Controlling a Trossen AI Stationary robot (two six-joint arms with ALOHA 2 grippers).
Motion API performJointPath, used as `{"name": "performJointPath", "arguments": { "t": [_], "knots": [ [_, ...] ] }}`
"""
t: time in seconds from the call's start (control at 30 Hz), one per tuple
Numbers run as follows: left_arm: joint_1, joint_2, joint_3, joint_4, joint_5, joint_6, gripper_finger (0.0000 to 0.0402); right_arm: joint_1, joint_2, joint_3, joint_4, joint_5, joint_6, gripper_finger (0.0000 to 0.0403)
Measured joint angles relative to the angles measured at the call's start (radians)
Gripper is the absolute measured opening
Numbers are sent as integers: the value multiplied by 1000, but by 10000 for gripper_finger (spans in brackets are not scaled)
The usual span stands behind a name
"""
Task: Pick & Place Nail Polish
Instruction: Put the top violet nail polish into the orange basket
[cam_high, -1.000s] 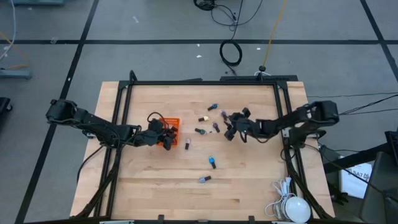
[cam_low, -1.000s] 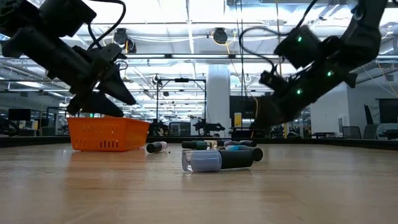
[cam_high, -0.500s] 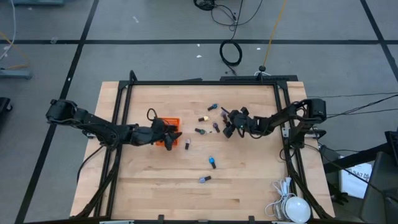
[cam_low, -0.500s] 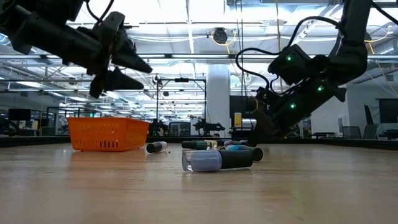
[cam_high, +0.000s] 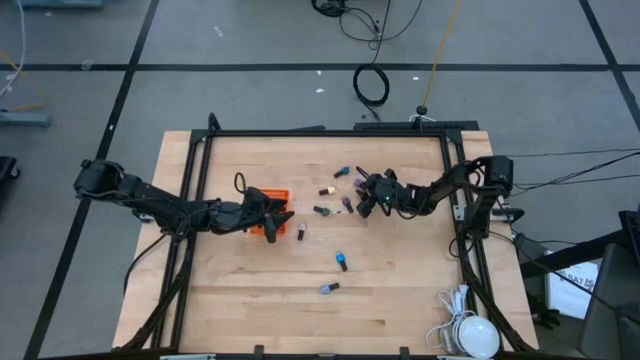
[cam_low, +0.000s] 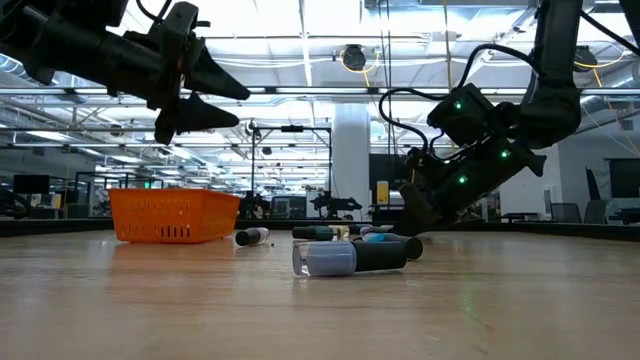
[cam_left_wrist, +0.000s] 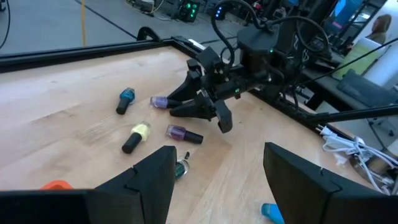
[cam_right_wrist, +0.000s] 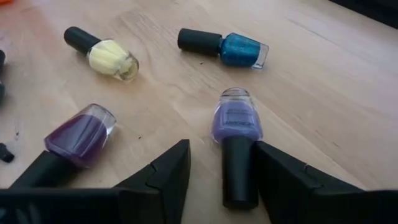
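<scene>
Several nail polish bottles lie on their sides on the wooden table (cam_high: 400, 270). My right gripper (cam_right_wrist: 222, 149) is open and low over the far cluster (cam_high: 345, 190). Its fingers stand on either side of the dark cap (cam_right_wrist: 239, 174) of a lavender bottle (cam_right_wrist: 237, 119); I see no touch. A purple bottle (cam_right_wrist: 78, 138), a yellow one (cam_right_wrist: 112, 59) and a blue one (cam_right_wrist: 239, 50) lie close by. My left gripper (cam_high: 283, 215) is open and empty, held level above the orange mesh basket (cam_low: 175, 215).
Three more bottles lie apart toward the table's near side: a dark one (cam_high: 301, 232), a blue one (cam_high: 341, 260) and a greyish one (cam_high: 329, 288), which is nearest in the low view (cam_low: 345, 258). A black frame (cam_high: 330, 133) runs round the table. A white lamp-like object (cam_high: 470, 335) sits at the near right corner.
My left gripper has risen from just above the basket and tipped from slanting down to nearer level, staying open. My right gripper has come down over the far bottle cluster. The bottles have not moved.
</scene>
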Motion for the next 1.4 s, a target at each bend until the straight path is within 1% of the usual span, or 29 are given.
{"name": "performJointPath", "arguments": {
  "t": [0.17, 0.47, 0.5, 0.8, 1.07, 1.23, 1.4],
  "knots": [
    [0, 0, 0, 0, 0, 2, 237, 0, 0, 0, -1, -38, -11, 136],
    [0, 0, 0, -19, 2, 2, 237, 1, 1, 0, -12, -52, -43, 54],
    [0, 0, 0, -21, 2, 2, 237, 1, 1, 0, -13, -52, -47, 50],
    [0, 0, 0, -22, 2, 0, 237, 30, -6, -1, 1, -50, -128, 50],
    [0, 0, 0, -23, 2, -13, 237, 42, -47, -3, -17, -68, -159, 50],
    [0, 0, -1, -46, 2, -27, 237, 63, -98, -5, -58, -73, -208, 50],
    [0, 0, -2, -82, 2, -47, 237, 114, -188, -4, -101, -64, -258, 50]
  ]
}}
